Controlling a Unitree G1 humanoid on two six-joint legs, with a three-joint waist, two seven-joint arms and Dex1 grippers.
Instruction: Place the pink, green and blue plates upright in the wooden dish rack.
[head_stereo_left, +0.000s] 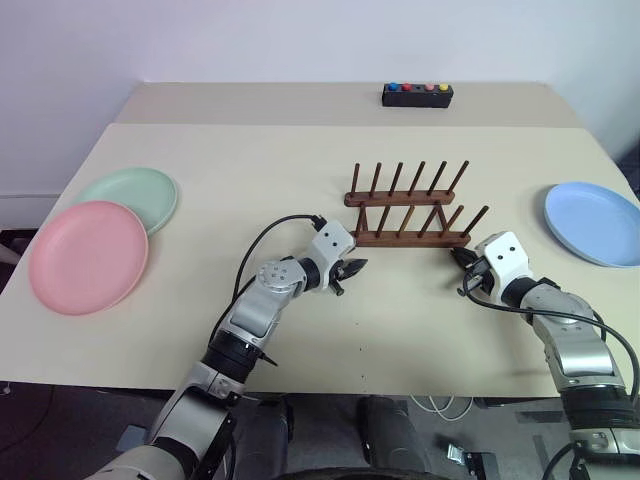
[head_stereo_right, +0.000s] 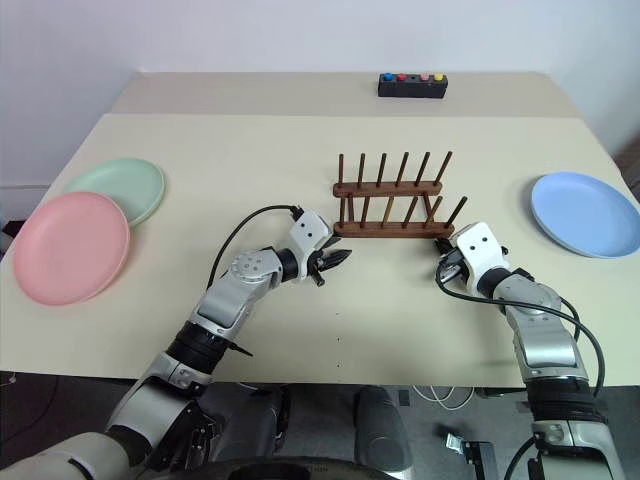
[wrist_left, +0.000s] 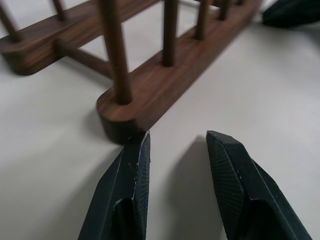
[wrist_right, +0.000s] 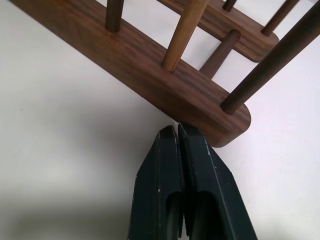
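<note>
The wooden dish rack (head_stereo_left: 408, 205) stands empty at mid-table, its pegs upright. My left gripper (head_stereo_left: 352, 270) sits at the left end of its near rail (wrist_left: 165, 85), open, with nothing between the fingers; one fingertip (wrist_left: 142, 142) is right at the rail's rounded end. My right gripper (head_stereo_left: 462, 258) is shut and empty, its tips (wrist_right: 177, 129) against the right end of the same rail (wrist_right: 140, 60). The pink plate (head_stereo_left: 88, 255) lies flat at the far left, overlapping the green plate (head_stereo_left: 135, 192) behind it. Over at the far right the blue plate (head_stereo_left: 595, 222) lies flat.
A small black box with coloured buttons (head_stereo_left: 417, 94) sits at the back, on a second table surface (head_stereo_left: 250, 100) behind the seam. The table's front edge (head_stereo_left: 400, 385) runs just below both forearms. Bare tabletop lies between the rack and the plates on either side.
</note>
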